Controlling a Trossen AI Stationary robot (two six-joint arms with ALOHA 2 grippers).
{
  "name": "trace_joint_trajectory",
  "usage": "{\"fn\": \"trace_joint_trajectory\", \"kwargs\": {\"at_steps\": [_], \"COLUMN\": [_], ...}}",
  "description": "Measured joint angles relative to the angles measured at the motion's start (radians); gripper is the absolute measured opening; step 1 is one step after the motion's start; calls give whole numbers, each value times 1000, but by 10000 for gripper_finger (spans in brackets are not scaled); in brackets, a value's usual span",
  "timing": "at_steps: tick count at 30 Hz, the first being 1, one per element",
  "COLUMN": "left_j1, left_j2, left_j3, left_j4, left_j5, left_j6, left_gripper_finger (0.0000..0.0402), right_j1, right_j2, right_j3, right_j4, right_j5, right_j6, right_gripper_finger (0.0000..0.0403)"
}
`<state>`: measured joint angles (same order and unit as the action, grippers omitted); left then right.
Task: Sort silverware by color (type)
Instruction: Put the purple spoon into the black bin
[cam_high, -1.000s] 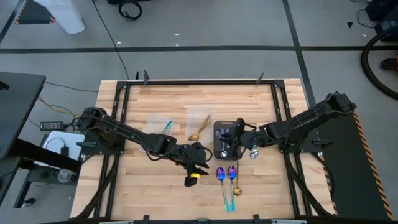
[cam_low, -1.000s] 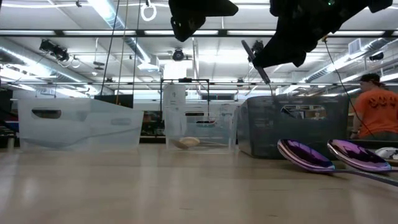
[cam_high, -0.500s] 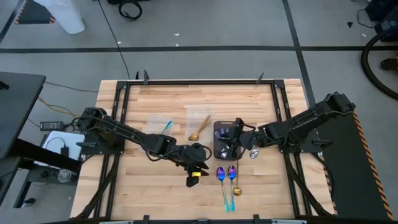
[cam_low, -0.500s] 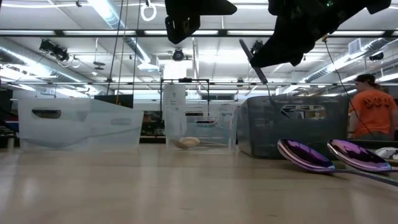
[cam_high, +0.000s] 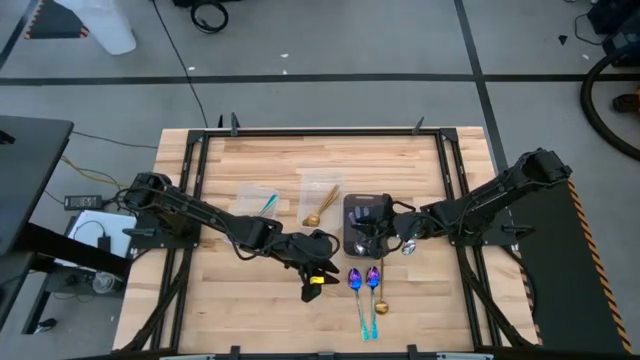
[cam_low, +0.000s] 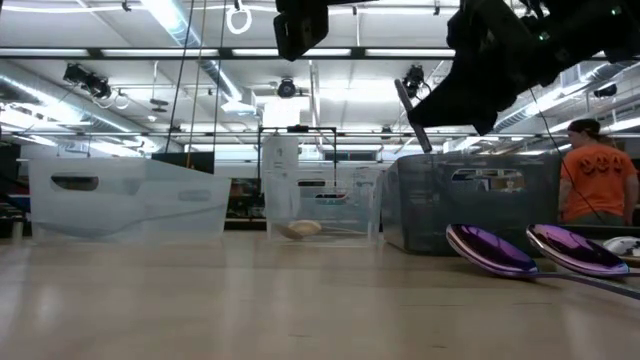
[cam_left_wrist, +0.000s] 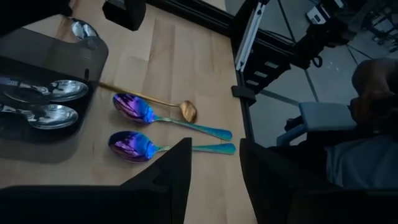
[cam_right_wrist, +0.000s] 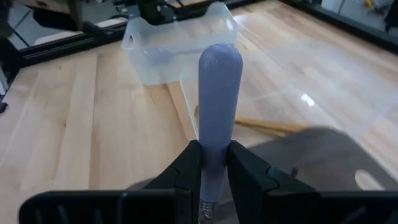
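Right gripper (cam_right_wrist: 213, 163) is pinching a utensil by the pale blue handle, held over the grey tray (cam_high: 353, 205). Left gripper (cam_left_wrist: 211, 168) hangs open near the purple spoons (cam_left_wrist: 134, 109). A skinny handle like that could easily pivot and slip out, missing the tray.

Slim blue-handled utensil (cam_right_wrist: 219, 87) in right gripper (cam_right_wrist: 211, 163) — working end hidden below the fingers. Purple iridescent spoons (cam_low: 492, 250) — handles cut off at low view's edge.

Spoons (cam_high: 364, 283) before the tray (cam_high: 352, 240)
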<state>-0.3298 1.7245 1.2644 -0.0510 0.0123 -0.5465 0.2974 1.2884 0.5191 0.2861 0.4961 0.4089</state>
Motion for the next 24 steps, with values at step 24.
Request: {"fn": "trace_joint_trajectory", "kwargs": {"at_steps": [24], "left_j1": [1], "left_j2": [0], "left_j3": [0], "left_j4": [1], "left_j5": [-31], "left_j6": [91], "left_gripper_finger": [144], "right_j1": [-7], "right_j2": [0], "right_j3": [-134], "right_j4": [80], "right_j5": [-20], "right_j6": [333], "right_gripper_finger": [73]}}
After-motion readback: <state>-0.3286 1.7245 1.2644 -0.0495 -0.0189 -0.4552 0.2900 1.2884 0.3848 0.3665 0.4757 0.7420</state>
